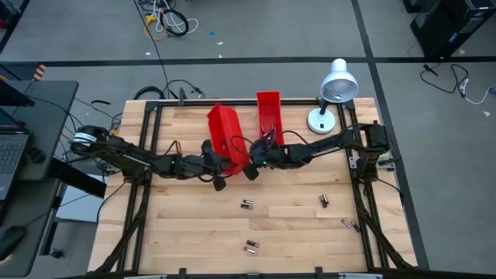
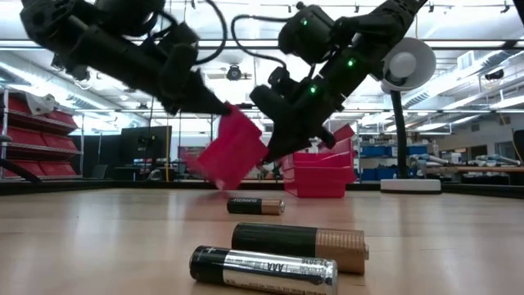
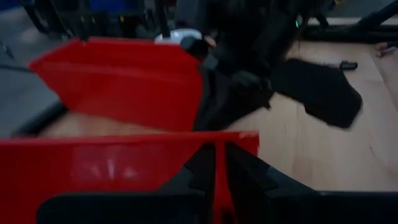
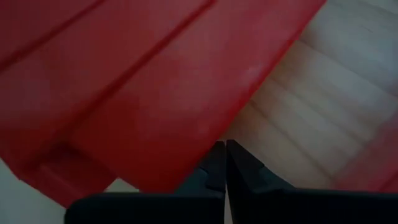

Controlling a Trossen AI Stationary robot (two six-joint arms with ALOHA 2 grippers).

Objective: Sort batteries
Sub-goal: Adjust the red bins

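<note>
Two red bins are in view. One red bin (image 1: 225, 136) (image 2: 233, 152) hangs tilted between both grippers. The second red bin (image 1: 268, 112) (image 2: 323, 176) rests on its base at the far side of the table. My left gripper (image 1: 211, 157) (image 3: 214, 152) is shut on the tilted bin. My right gripper (image 1: 252, 159) (image 4: 224, 149) is shut, with its tips at that bin's outer side. Several batteries lie on their sides on the wood nearer me: four pairs of batteries (image 1: 250, 248) (image 2: 299, 243). My left gripper pinches the tilted bin's thin wall at its rim (image 3: 214, 140) between the two fingers, one inside the bin and one outside, coming from the table's left. The bin sits steeply tilted in the hold. Whether its lowest corner (image 2: 223, 187) touches the table I cannot tell. My right gripper has its shut fingertips (image 4: 217, 155) at an edge of the bin's smooth outer side (image 4: 186, 124), coming from the table's right. Whether they touch it I cannot tell.
A white desk lamp (image 1: 332, 93) (image 2: 407, 65) stands at the far right corner. A black frame rail (image 1: 139, 186) runs along the table's sides. Bare wood (image 1: 194, 232) lies on the near left. Cables lie on the floor beyond the table.
</note>
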